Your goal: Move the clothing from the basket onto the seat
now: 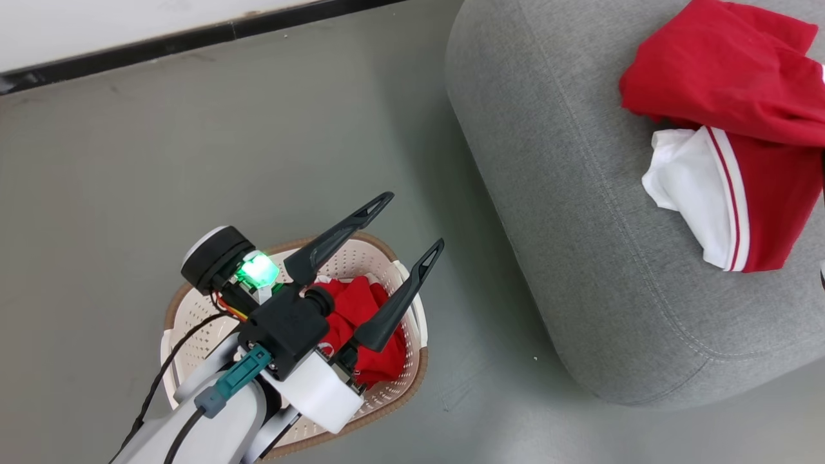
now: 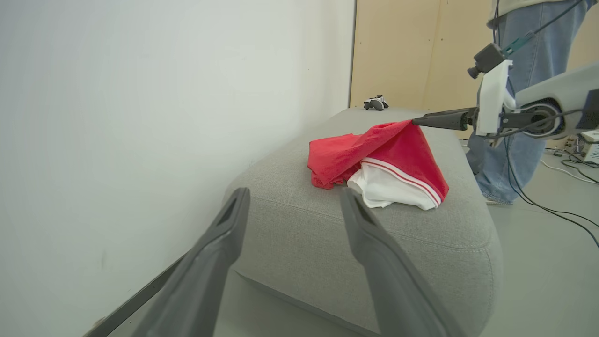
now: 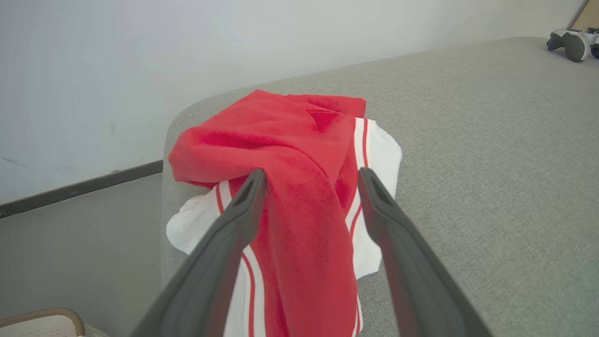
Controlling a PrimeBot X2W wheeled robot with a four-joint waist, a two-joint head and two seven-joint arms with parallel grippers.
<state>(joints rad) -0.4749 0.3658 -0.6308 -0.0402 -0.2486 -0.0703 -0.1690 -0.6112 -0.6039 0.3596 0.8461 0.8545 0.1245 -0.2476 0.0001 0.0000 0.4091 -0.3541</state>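
Left claw (image 1: 413,220) spread wide, empty, over basket (image 1: 364,261) at 7 o'clock; red garment (image 1: 358,303) inside. Right claw (image 3: 311,172) also spread, straddling clothing (image 1: 722,84) heaped on seat (image 1: 580,225), 2 o'clock.

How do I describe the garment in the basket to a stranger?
Find the big grey seat; beside it on the floor stands a cream basket. The red garment lies inside it, unlike the red-and-white one on the seat.
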